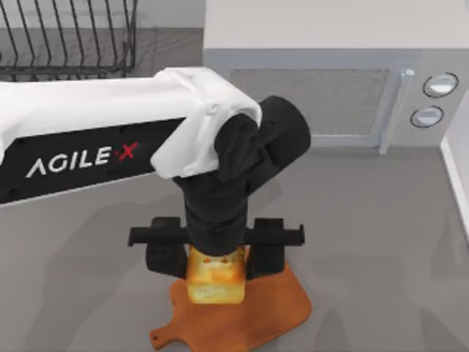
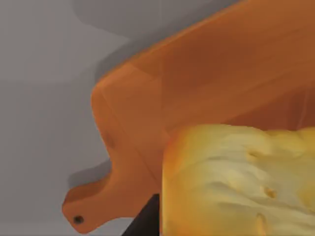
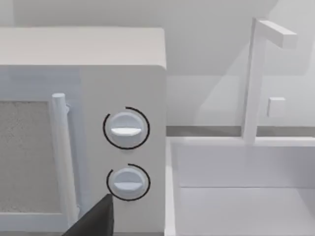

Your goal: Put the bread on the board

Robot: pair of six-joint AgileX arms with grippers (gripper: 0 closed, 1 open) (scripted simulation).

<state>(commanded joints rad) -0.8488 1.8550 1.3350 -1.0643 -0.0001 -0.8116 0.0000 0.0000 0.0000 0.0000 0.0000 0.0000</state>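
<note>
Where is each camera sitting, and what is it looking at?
Top view: above the table, looking down at the left arm, whose left gripper holds the bread over the board; the microwave stands behind.
Left wrist view: on the left arm's wrist, looking at bread and board close up; a dark finger shows.
Right wrist view: on the right arm's wrist, facing the microwave's knobs; a dark fingertip shows.
Top and left wrist views share bread and board.

The grey table point(image 1: 381, 242) carries the board point(image 1: 271, 315), a microwave point(image 1: 330, 73) and a wire rack point(image 1: 66, 37).
</note>
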